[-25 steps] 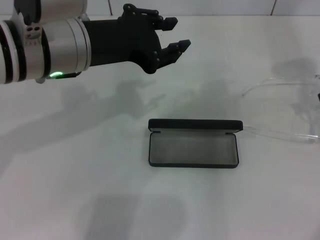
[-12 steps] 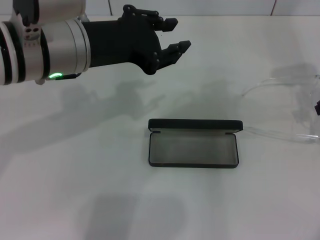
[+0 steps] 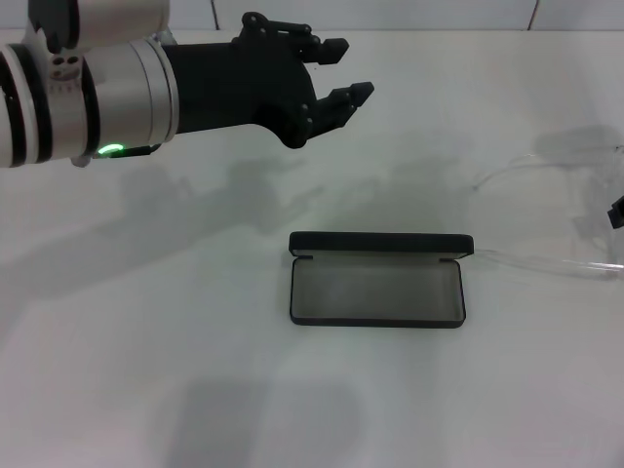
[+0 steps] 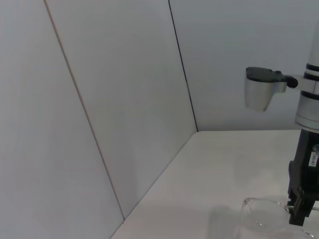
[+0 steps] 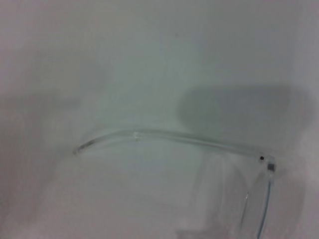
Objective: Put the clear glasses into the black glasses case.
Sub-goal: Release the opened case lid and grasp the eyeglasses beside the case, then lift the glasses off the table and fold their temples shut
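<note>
My left pincer [image 3: 336, 70] is matt black plastic on a smooth, satin silver-white arm. The fully transparent, glossy plastic glasses [image 3: 546, 210] lie on the smooth matt white counter [image 3: 146, 341]. The flat rectangular black hard case [image 3: 377, 279] looks matt outside, with a soft grey lining.

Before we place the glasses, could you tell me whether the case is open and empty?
Open and empty: the black glasses case shows bare grey lining, its lid raised behind.
</note>
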